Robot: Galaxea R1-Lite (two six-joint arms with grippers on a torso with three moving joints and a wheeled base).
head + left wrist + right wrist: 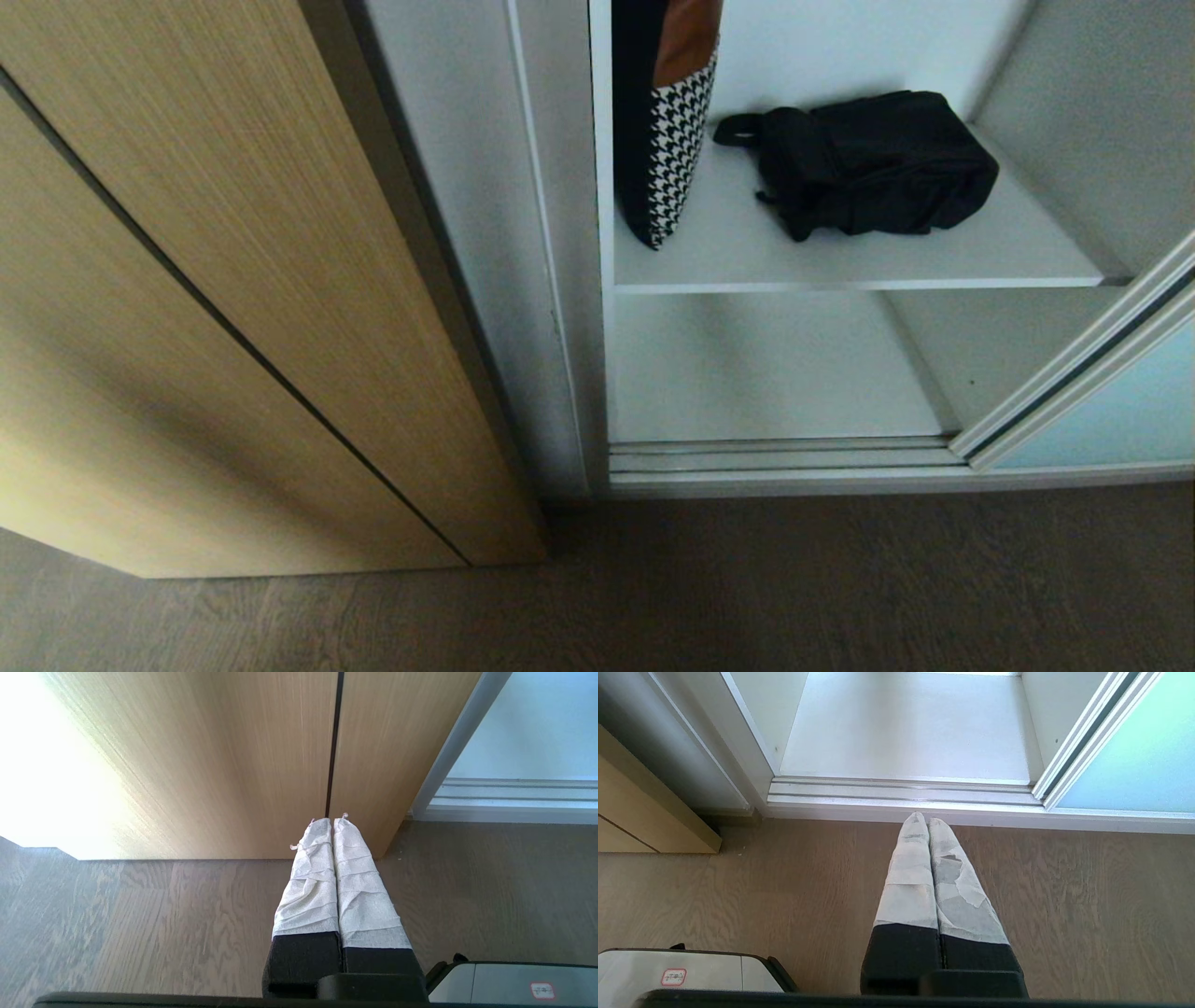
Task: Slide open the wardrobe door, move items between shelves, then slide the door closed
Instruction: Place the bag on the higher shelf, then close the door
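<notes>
The sliding wardrobe door (1111, 411) of pale aqua glass stands slid to the right, leaving the white compartment open. A black fabric bundle with straps (868, 163) lies on a white shelf (840, 266). Below it is the wardrobe's white bottom board (766, 373). My left gripper (331, 820) hangs shut above the wood floor, pointing at the tan wood-grain cabinet. My right gripper (924, 820) is shut too, low over the floor just before the door track (901, 791). The door (1143, 760) also shows in the right wrist view. Neither gripper holds anything, and neither shows in the head view.
A houndstooth, brown and black cushion (677, 140) stands upright at the shelf's left end. The tan wood-grain cabinet (215, 308) juts out left of the wardrobe. Wood floor (747, 588) runs along the front. Parts of my base (514, 982) show in both wrist views.
</notes>
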